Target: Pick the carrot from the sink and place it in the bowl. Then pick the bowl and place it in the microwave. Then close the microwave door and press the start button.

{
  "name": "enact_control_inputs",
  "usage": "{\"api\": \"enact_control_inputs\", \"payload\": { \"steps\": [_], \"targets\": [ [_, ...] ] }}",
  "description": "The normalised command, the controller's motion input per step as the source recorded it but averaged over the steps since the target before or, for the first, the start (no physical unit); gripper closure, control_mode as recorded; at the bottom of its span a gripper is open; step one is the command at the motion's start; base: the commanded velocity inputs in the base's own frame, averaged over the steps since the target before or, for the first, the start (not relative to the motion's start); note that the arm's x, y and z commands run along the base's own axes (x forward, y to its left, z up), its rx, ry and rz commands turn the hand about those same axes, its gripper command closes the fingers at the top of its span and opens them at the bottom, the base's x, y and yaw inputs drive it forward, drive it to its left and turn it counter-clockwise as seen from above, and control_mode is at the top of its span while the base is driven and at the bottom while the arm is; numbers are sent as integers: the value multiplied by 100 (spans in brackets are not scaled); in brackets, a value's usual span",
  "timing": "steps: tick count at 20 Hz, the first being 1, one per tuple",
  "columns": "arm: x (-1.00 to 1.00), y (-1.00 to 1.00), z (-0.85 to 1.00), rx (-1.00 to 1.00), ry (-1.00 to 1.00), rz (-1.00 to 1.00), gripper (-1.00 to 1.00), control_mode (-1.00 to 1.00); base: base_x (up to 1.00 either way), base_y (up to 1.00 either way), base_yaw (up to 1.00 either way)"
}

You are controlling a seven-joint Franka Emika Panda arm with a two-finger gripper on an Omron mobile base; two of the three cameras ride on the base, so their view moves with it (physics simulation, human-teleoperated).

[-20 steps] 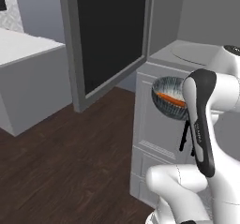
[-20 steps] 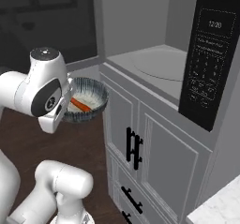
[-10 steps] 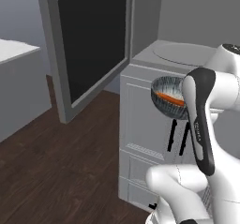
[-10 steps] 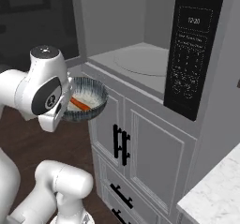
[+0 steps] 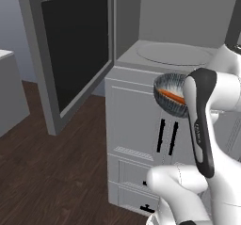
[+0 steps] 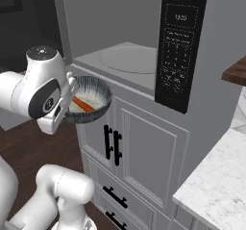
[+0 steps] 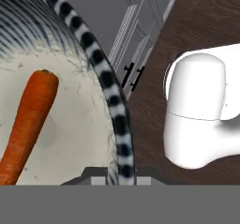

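Note:
My gripper (image 6: 70, 93) is shut on the near rim of the bowl (image 6: 91, 98), holding it level in the air in front of the microwave (image 6: 127, 58). The carrot (image 6: 82, 104) lies inside the bowl on its pale floor. In the hand view the striped bowl rim (image 7: 112, 106) runs between my fingertips, with the carrot (image 7: 28, 124) to its left. The microwave door (image 5: 75, 45) stands swung open to the left, and the round turntable (image 5: 172, 53) is bare. A black control strip (image 6: 180, 46) sits on the oven's right side. The sink is out of view.
Below the microwave are pale cabinet doors with black handles (image 6: 113, 145) and drawers (image 5: 136, 172). A marble counter (image 6: 216, 185) lies at the right. A dark wood floor (image 5: 47, 172) spreads to the left, under the open door.
The whole picture has shifted: the base has driven, and the microwave now sits closer and more in front. The bowl with the carrot stays held in the same pose.

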Motion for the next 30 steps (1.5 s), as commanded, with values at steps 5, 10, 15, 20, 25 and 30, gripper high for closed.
{"api": "enact_control_inputs", "payload": {
  "steps": [5, 10, 15, 20, 25, 30],
  "targets": [
    [0, 0, 61, 0, -22, -5, 100, -100, 0, 0, 0],
    [34, -15, 32, 0, -4, 4, 100, -100, 0, 0, 0],
    [56, -4, 27, 0, -24, 9, 100, -100, 0, 0, 0],
    [75, -9, 18, -1, -15, -8, 100, -100, 0, 0, 0],
    [78, -1, 8, -4, -13, -23, 100, -100, 0, 0, 0],
    [70, -33, 17, -1, -2, -14, 100, -100, 0, 0, 0]
  ]
}}
